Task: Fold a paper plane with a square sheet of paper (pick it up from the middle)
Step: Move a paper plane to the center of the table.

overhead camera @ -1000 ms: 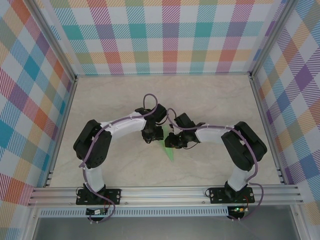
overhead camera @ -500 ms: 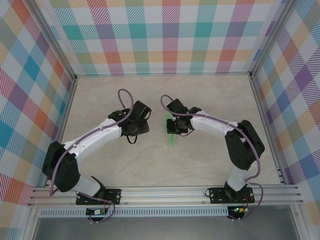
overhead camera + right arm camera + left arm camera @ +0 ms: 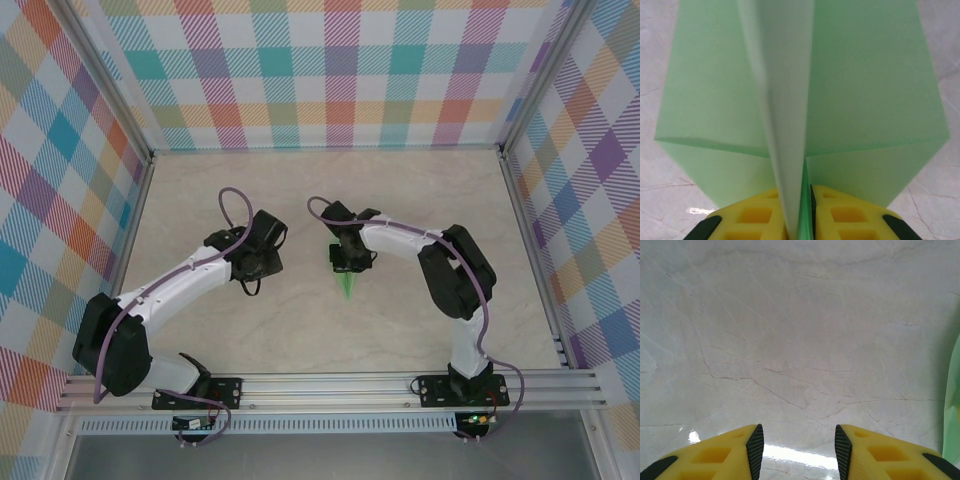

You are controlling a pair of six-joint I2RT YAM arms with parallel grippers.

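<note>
Our right arm bends left to mid-table, the right gripper [image 3: 343,262] pinching the paper plane [image 3: 347,286] by its centre fold. Just left of it, our left gripper [image 3: 799,440] hovers part open and empty over the table [image 3: 790,340].

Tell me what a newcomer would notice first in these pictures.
The pale green paper plane stands out, its centre fold pinched in the right hand near the middle of the table. To its left, the left hand hangs open over the bare table.
</note>
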